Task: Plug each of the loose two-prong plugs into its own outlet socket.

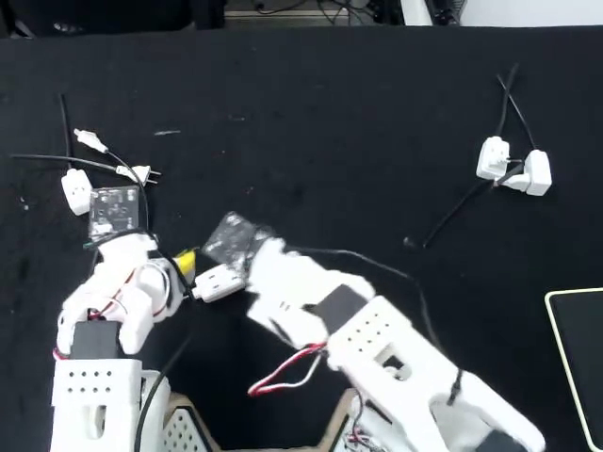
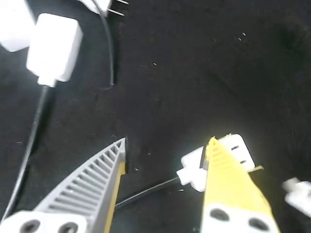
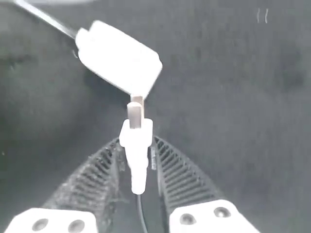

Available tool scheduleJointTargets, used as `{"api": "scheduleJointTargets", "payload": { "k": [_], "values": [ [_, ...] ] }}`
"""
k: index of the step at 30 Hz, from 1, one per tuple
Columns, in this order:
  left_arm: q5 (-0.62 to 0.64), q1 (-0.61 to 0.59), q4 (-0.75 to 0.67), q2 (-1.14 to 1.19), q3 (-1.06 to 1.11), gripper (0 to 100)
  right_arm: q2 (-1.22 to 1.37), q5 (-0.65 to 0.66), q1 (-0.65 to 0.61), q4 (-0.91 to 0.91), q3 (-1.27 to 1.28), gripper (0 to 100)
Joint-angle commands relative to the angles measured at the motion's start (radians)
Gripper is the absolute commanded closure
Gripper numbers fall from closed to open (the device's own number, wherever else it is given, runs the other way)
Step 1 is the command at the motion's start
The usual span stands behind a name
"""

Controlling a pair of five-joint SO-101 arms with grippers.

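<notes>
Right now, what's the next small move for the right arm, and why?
Probably ease the plug straight forward. The right gripper has its fingers shut on it, and its prongs are still short of the outlet socket, with bare prong showing.

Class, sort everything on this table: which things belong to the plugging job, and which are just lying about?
Job: held plug in the right hand; centre socket near its prongs, beside the open left hand; far loose plug; near loose plug; spare socket; white corded pair, far right.
Lying about: dark flat panel at the table's edge; cables beyond the table.
</notes>
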Motion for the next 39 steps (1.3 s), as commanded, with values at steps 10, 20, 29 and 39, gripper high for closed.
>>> {"api": "scheduleJointTargets", "payload": {
  "k": [10,20,29,39],
  "values": [
    [0.025,-0.03,-0.003,-0.012,-0.079,74,0.321,-0.021,-0.038,-0.193,-0.248,98.8],
    [0.072,-0.015,-0.012,-0.012,-0.096,74,0.22,-0.109,-0.04,-0.327,-0.124,98.8],
    [0.106,0.054,-0.044,-0.012,-0.091,74,0.222,-0.127,-0.04,-0.348,-0.108,98.8],
    [0.118,0.048,-0.04,-0.227,-0.018,74,0.222,-0.17,-0.051,-0.351,-0.107,98.8]
  ]
}}
